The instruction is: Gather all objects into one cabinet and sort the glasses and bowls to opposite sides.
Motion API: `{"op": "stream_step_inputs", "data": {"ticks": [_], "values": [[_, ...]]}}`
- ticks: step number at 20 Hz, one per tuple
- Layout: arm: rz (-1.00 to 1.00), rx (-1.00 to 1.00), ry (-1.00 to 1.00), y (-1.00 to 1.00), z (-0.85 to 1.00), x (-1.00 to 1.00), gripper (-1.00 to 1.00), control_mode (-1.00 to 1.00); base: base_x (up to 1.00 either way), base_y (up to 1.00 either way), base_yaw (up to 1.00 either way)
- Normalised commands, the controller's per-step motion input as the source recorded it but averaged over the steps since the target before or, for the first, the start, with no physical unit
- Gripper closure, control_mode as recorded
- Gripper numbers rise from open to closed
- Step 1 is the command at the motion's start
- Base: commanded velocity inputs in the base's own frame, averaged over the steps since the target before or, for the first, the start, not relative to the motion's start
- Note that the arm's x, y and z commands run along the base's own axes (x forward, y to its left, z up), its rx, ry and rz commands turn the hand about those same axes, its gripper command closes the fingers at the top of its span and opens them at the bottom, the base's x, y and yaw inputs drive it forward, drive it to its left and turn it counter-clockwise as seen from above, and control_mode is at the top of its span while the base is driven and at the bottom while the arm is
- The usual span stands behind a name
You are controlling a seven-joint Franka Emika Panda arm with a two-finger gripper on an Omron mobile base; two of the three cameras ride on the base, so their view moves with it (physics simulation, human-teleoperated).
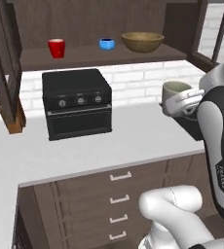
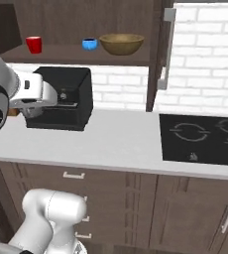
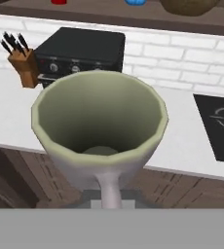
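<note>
Three items on dark brown cabinet shelf [image 1: 84, 57]: plain red cup [image 1: 56, 48], small glossy blue bowl [image 1: 106, 44], wide tan wooden bowl [image 1: 142, 41]. I see gripper [image 1: 184, 102] clamped on pale grey-green mug [image 1: 175, 92] (upright, above white counter [image 1: 109, 141]).

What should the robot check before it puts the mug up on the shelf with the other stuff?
1. Pale grey-green mug held in the gripper: ok.
2. Mug upright, opening up: ok.
3. Dark brown cabinet shelf open to reach: ok.
4. Free spot beside the plain red cup: ok.
5. Small blue bowl and wide wooden bowl grouped on the other side: ok.
6. Fingers' hold on the mug firm: cannot tell.
</note>
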Motion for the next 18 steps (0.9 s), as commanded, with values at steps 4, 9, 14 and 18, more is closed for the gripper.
{"op": "stream_step_inputs", "data": {"ticks": [4, 9, 14, 18], "values": [[0.0, 0.0, 0.0, 0.0, 0.0, 0.0, 1.0, 1.0, 0.89, 0.07, 0.0], [0.0, 0.0, 0.0, 0.0, 0.0, 0.0, 1.0, 1.0, 0.54, 0.47, 0.0], [0.0, 0.0, 0.0, 0.0, 0.0, 0.0, 1.0, 1.0, 0.31, 0.75, 0.0], [0.0, 0.0, 0.0, 0.0, 0.0, 0.0, 1.0, 1.0, 0.99, 0.07, 0.0]]}}
